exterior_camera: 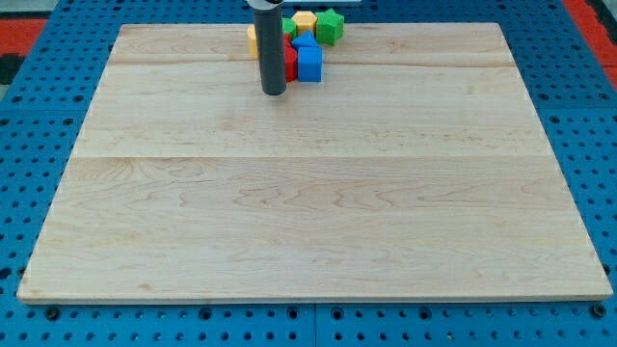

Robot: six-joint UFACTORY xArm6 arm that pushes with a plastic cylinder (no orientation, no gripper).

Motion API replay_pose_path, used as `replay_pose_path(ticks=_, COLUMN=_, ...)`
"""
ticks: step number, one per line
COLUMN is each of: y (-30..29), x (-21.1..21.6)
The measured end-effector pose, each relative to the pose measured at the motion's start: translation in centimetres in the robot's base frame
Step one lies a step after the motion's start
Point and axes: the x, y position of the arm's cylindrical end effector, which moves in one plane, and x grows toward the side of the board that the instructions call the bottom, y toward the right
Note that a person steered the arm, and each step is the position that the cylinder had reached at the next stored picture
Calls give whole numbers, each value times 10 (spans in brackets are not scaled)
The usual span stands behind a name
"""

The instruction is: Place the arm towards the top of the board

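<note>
My tip (274,93) stood upright near the board's (308,212) top edge, just left of the blue block (309,64) in the cluster.

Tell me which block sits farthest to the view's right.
The green block, at the cluster's right end near the board's top edge; the blue block sits left of it.

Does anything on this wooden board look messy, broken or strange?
Nothing looks damaged. The coloured blocks, among them a blue block, a green block and a yellow block, sit bunched at the wooden board's top edge, beside my tip.
</note>
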Motion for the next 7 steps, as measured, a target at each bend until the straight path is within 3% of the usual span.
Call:
replay_pose_path(ticks=1, y=-13, x=39)
replay_pose_path(ticks=2, y=-91, x=59)
replay_pose_path(ticks=3, y=-178, x=9)
replay_pose_path(ticks=4, y=-230, x=-87)
replay_pose_path(ticks=5, y=-210, x=-137)
replay_pose_path(ticks=7, y=-185, x=-138)
